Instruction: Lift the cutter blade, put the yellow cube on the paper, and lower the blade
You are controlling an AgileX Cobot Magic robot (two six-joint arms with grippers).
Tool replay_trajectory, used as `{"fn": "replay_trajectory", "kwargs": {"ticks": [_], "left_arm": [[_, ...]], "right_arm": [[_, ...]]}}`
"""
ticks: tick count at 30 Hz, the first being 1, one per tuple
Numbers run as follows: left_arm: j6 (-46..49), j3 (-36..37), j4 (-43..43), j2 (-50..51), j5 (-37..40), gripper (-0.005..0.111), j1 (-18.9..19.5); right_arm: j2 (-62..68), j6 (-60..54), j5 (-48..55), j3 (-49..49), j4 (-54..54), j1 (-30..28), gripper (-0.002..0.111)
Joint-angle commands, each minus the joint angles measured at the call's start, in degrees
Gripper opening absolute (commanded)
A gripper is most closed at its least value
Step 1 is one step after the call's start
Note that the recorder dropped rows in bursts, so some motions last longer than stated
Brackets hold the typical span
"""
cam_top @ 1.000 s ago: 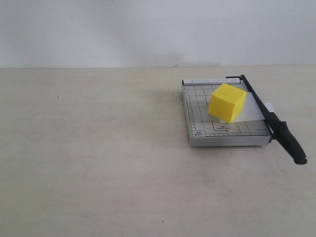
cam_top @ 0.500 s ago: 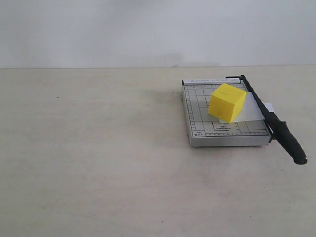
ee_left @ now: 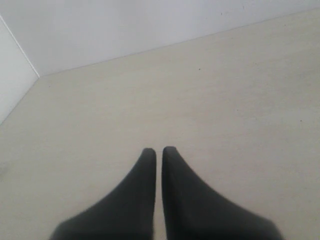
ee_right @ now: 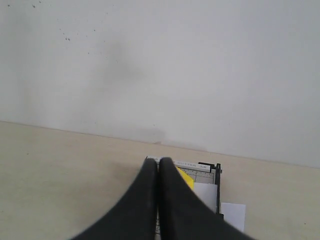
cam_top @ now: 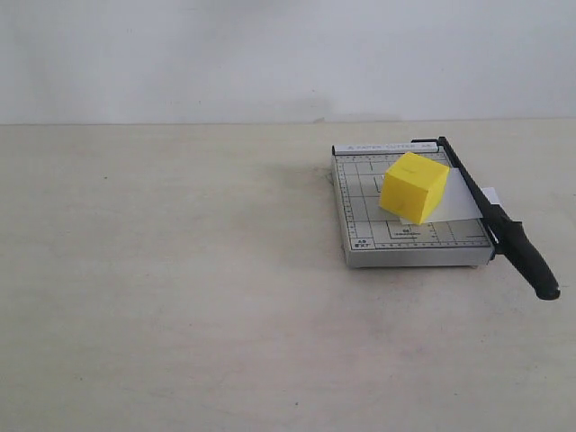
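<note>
two wrist-only sights: closed, empty left hand point(ee_left: 158, 149); closed, empty right hand point(ee_right: 159, 160) masking most of the bright yellow plastic cube point(ee_right: 187, 180).

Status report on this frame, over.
Left gripper and right gripper: jaws shut, empty. Cube on paper, blade down. Nothing obstructing.

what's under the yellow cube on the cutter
The yellow cube sits on the white paper, which lies on the grey gridded cutter base and runs under the lowered cutter blade. The paper directly beneath the cube is hidden.
</note>
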Motion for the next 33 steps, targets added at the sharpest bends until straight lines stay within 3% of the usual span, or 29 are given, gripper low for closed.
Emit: {"fn": "replay_trajectory", "kwargs": {"ticks": [1,9,16,25,33], "left_arm": [[-0.55,-0.04,-0.57,-0.11,0.02,0.004,0.14],[-0.55,-0.04,-0.57,-0.11,0.02,0.004,0.14],[-0.55,-0.04,-0.57,-0.11,0.02,0.004,0.14],[-0.55,-0.04,-0.57,-0.11,0.02,0.004,0.14],[-0.55,-0.04,-0.57,-0.11,0.02,0.004,0.14]], "right_arm": [[-0.31,0.32,-0.46,0.13,0.08,-0.02,0.000],[-1.58,2.00,-2.80,4.45,-8.42,-0.02,0.000],[-4.19,18.73,-5.84,12.68,-22.82,0.08,0.000],[-4.19,22.87,-15.33,21.63,-27.38,0.08,0.000],[-4.19,26.57,-18.95,22.17,-32.61,0.08,0.000]]}}
